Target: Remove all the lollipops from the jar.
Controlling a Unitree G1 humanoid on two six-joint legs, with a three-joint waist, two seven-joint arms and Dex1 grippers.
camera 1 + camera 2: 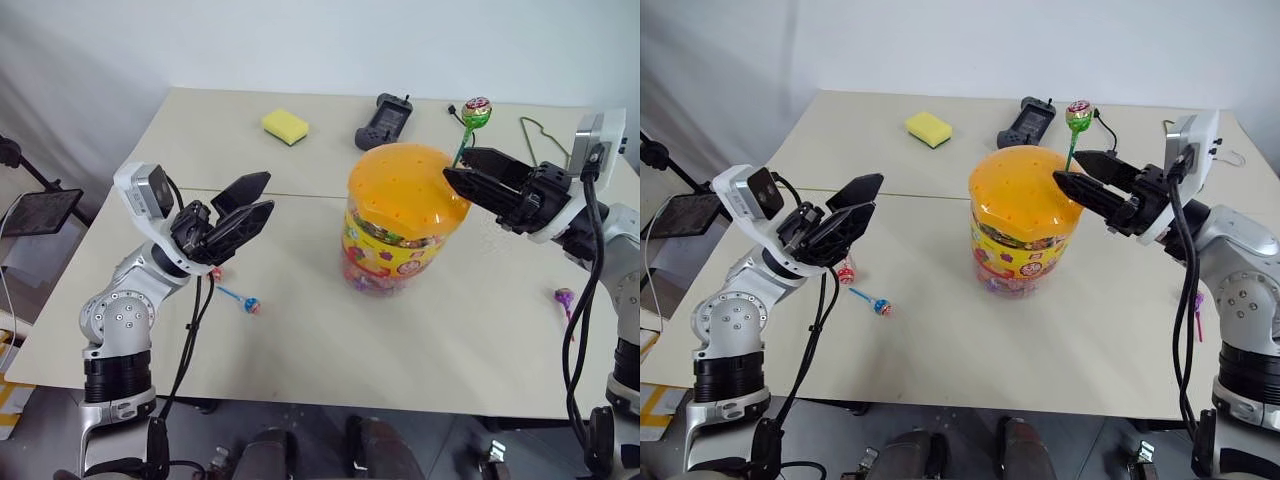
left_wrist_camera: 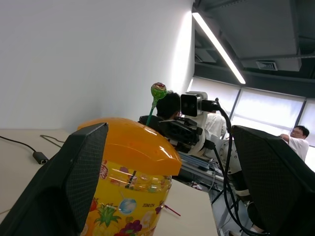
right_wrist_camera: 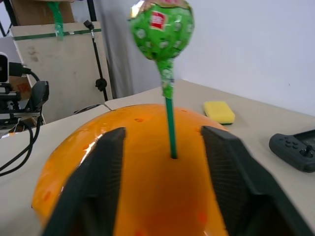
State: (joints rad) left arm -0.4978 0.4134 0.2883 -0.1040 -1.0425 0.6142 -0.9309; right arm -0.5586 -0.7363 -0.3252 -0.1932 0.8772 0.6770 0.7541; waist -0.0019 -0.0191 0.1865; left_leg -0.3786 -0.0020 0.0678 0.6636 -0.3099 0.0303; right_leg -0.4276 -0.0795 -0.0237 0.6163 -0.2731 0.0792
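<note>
On the pale table stands the big clear jar with an orange lid and fruit-picture label; no words are readable. A green lollipop sticks up from the lid, between the right gripper's parted fingers, untouched. The left gripper is wide open, empty.

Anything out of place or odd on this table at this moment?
Three lollipops lie loose on the table: red and blue ones by the left hand, a purple one near the right edge. A green lollipop stands upright, its stick poked into the jar lid. No damage or spill visible.
</note>
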